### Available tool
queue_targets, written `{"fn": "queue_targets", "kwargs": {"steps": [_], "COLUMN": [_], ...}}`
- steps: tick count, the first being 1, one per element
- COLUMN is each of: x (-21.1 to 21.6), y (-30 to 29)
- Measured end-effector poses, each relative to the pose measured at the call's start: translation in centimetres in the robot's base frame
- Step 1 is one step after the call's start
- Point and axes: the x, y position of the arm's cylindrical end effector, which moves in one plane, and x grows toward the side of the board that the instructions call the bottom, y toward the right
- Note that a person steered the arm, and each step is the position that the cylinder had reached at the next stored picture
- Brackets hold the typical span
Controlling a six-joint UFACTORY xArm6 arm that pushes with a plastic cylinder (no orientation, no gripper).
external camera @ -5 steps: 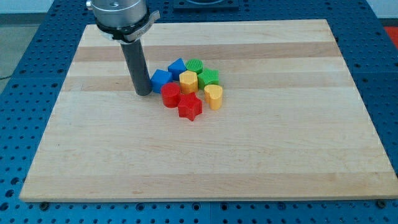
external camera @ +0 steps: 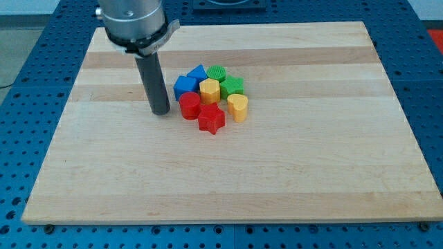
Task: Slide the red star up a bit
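My tip point(external camera: 160, 111), a bare rod holding nothing, sits left of the red cylinder point(external camera: 190, 106); pushing the red star point(external camera: 212, 119) farther likely jams it into that packed cluster.

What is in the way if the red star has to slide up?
The red star block has other blocks packed right above it: the red round block at its upper left and the yellow block straight above, with blue and green ones behind. My tip stands left of the red round block.
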Motion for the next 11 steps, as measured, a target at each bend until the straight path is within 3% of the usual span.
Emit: {"fn": "queue_targets", "kwargs": {"steps": [1, 4, 6, 8, 10, 11], "x": [2.4, 2.9, 6.9, 4.2, 5.0, 5.0], "y": [1.8, 4.1, 8.6, 9.9, 10.2, 15.1]}}
